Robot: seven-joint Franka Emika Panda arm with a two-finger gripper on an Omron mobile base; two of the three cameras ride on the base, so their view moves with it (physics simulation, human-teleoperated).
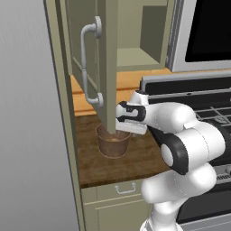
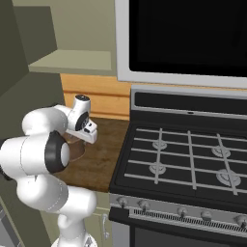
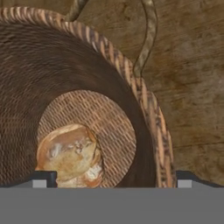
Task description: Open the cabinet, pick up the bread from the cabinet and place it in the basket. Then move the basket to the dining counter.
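Looking down from your hand, you see the round golden bread roll [image 3: 69, 153] lying on the bottom of the small brown woven basket [image 3: 131, 83]. Your two-finger gripper [image 1: 122, 127] hangs above it, jaws wide and holding nothing. That basket sits on the short dark wood worktop [image 1: 140, 158], probably just under the open olive cabinet door [image 1: 107, 58].

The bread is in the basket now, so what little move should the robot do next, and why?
Probably lower the open tool so its fingers straddle the basket's rim. The bread already lies on the basket's floor, the basket stands on the short wooden worktop under the open cabinet door, and it hasn't been carried to the dining counter yet.
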